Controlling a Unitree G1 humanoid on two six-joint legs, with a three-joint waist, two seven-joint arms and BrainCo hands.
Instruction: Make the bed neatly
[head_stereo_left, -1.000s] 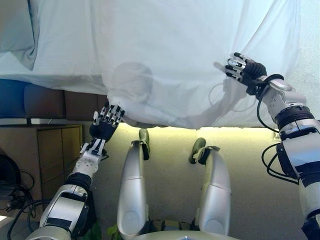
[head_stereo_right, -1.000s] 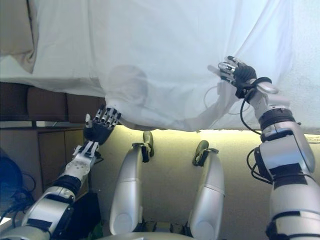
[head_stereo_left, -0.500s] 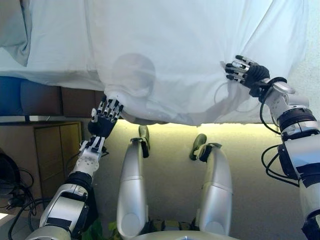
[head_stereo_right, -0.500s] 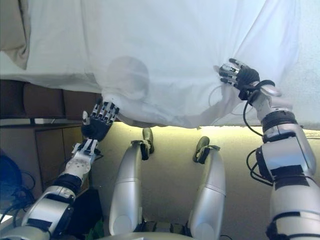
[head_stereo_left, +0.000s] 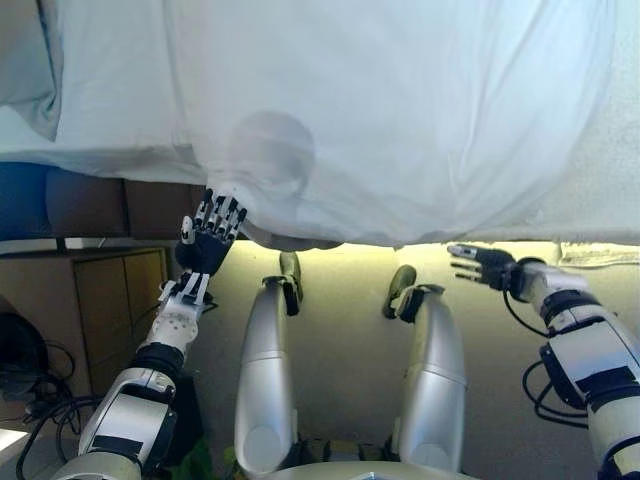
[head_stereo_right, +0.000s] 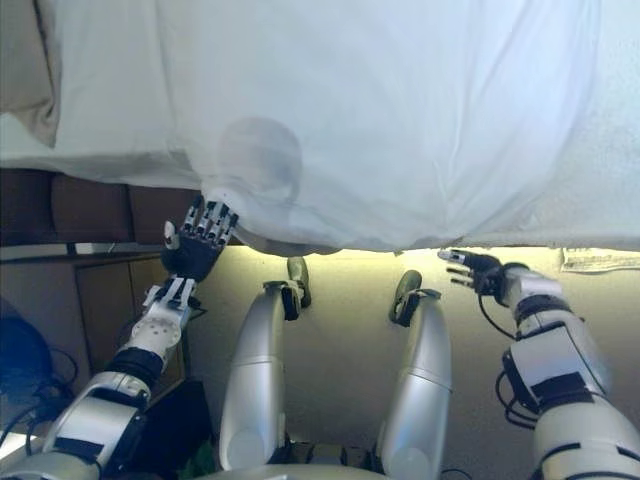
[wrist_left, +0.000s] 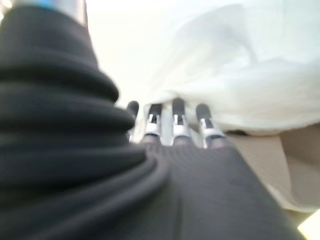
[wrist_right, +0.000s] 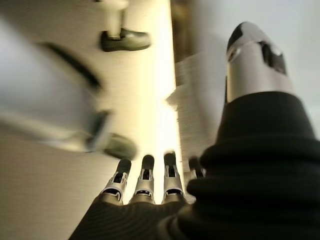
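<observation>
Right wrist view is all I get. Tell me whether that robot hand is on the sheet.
Observer: No. The right robot hand hangs open below the white sheet's hanging edge, clear of it.
Operator: Report the other one.
Observer: The left robot hand points straight fingers up against the sheet's lower left corner, touching it but not curled round it.
Operator: Say how the sheet lies.
Observer: It hangs down on the robot's side, with broad creases fanning across it.
</observation>
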